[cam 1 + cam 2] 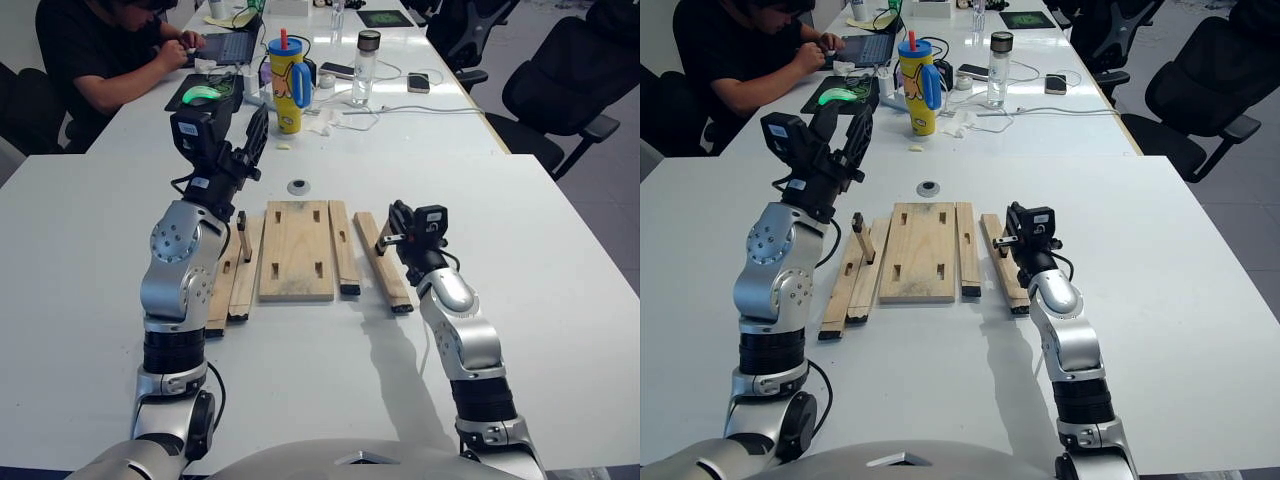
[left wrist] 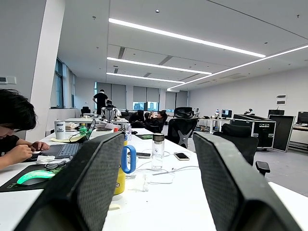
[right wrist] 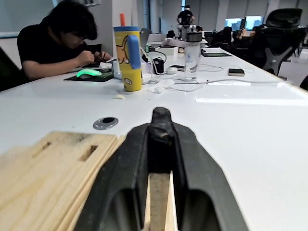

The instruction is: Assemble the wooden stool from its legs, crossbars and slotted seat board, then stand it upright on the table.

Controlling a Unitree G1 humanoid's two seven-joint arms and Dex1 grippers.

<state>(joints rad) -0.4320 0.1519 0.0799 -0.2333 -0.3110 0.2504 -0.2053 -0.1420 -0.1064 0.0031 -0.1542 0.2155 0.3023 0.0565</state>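
The slotted seat board (image 1: 297,250) lies flat mid-table. Two long wooden pieces (image 1: 233,275) lie side by side to its left, with a short piece (image 1: 243,222) standing upright from one of them. Another bar (image 1: 343,245) lies against the board's right edge, and a further one (image 1: 385,265) lies farther right. My right gripper (image 1: 397,222) sits low over the far end of that rightmost bar, its fingertips (image 3: 161,118) closed on a short wooden piece standing up from it. My left gripper (image 1: 843,130) is raised above the left pieces, open and empty, pointing toward the far table.
A round cable grommet (image 1: 298,186) sits just beyond the board. On the adjoining table stand a yellow cup (image 1: 286,85) and a bottle (image 1: 365,65), with cables around them. A person works at a laptop (image 1: 228,45) far left. Office chairs (image 1: 570,80) stand to the right.
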